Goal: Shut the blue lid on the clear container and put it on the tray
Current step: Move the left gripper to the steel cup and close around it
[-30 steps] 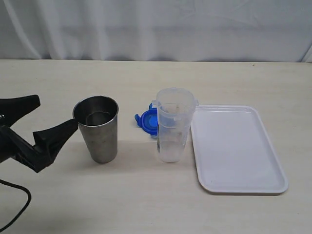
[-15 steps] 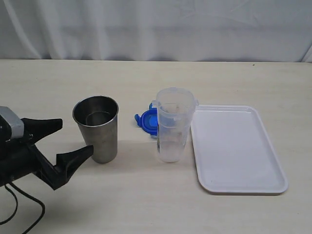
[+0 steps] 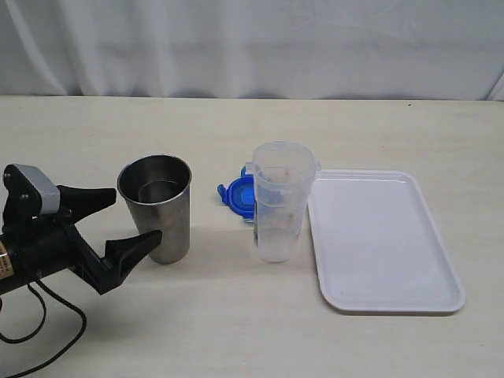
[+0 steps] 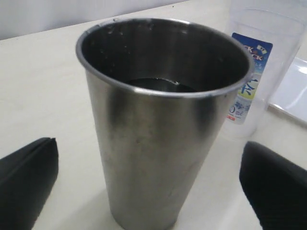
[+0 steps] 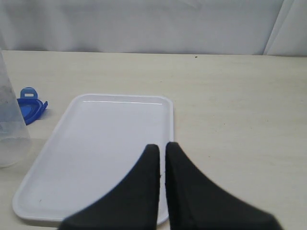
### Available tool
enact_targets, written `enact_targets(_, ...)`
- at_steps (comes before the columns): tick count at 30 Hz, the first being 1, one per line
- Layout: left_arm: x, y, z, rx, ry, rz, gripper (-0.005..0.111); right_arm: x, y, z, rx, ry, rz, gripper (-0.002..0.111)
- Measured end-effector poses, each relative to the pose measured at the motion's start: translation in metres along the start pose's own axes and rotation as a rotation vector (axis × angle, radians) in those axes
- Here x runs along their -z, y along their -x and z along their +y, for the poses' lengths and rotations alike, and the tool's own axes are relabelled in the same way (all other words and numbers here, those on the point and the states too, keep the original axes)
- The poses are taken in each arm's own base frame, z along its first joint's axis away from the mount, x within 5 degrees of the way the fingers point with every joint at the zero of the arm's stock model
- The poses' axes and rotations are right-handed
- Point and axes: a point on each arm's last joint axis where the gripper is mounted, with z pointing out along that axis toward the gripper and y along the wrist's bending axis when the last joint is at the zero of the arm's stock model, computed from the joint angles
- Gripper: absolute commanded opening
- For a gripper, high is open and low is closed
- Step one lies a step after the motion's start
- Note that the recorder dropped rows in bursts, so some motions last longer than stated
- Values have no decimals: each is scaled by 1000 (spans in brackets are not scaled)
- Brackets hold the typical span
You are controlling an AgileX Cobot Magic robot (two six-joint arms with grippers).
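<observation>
— Fingers first: how do the left fingers (image 3: 130, 246) stand?
— Spread wide, with the grey tapered steel cup (image 3: 157, 209) between them. (In the left wrist view there is a gap on either side of the cup, so no contact.)
— And the right fingers (image 5: 148, 191)?
— Pressed together, black tip against black tip, holding nothing. They hang in front of the flat white rectangular plastic tray (image 5: 96, 143).
— Where is the small bright blue plastic lid (image 3: 235, 193)?
— Lying on the pale table (image 3: 236, 331), behind the tall clear plastic container (image 3: 279, 213) and a little to its left, partly seen through its wall. It is not on the container.
— And the container itself?
— Upright on the table with its mouth open, just beside the tray's left long edge and not on the tray. I cannot tell whether it touches the rim. The steel cup stands near it on its left, apart from it, and the lid lies farther back than both.
</observation>
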Motion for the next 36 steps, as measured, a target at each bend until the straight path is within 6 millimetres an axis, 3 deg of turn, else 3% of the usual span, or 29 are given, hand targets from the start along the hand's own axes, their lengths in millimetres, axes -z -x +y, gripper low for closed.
enact_targets(8, 0, -1, 0, 1, 0, 2, 105, 0, 0, 0, 0, 0, 0, 5)
enact_targets(20, -11, -2, 2, -48, -87, 0, 105, 0, 0, 0, 0, 0, 0, 5)
enact_targets(25, -20, -10, 8, -32, -93, 15, 105, 0, 0, 0, 0, 0, 0, 5)
enact_targets(36, -36, -3, 22, -50, -90, -21, 105, 0, 0, 0, 0, 0, 0, 5)
